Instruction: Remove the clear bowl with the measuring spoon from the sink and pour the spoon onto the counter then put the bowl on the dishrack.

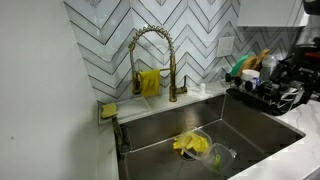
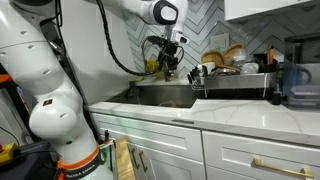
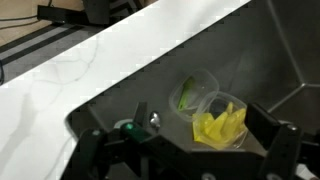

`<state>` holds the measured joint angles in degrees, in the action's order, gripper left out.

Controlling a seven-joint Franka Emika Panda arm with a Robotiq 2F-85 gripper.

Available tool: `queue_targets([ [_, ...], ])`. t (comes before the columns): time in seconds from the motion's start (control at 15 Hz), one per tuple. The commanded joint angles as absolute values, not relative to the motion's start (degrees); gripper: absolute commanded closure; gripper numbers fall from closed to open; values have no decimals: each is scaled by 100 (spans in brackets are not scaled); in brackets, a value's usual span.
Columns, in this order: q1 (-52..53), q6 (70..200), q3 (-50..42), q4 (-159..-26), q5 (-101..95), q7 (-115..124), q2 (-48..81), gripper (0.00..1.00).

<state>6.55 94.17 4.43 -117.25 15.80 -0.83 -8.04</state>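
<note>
Clearly spread wide and empty, the gripper [image 3: 185, 148] shows its fingers [image 3: 282, 145] at the bottom corners of the wrist view. Near frame centre, the clear bowl [image 3: 203, 88] rests on the sink [image 3: 285, 50] floor with a greenish spoon [image 3: 186, 98] inside, just beside a yellow lump [image 3: 220, 126]. The dishrack [image 1: 258, 88] sits at the right of an exterior view.
</note>
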Motion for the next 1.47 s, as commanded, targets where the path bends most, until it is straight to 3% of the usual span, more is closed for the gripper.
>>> queue_targets([
  [0.0, 976, 8655, 842, -10882, 2122, 303, -241, 0],
  [0.2, 1252, 8390, 1206, -10261, 2182, 293, 285, 0],
  [0.27, 1127, 8671, 1098, -10740, 2104, 260, -174, 0],
  [0.87, 1251, 8549, 1220, -10315, 2105, 275, 280, 0],
  [1.4, 1584, 8955, 1505, -10323, 536, -815, 1079, 0],
])
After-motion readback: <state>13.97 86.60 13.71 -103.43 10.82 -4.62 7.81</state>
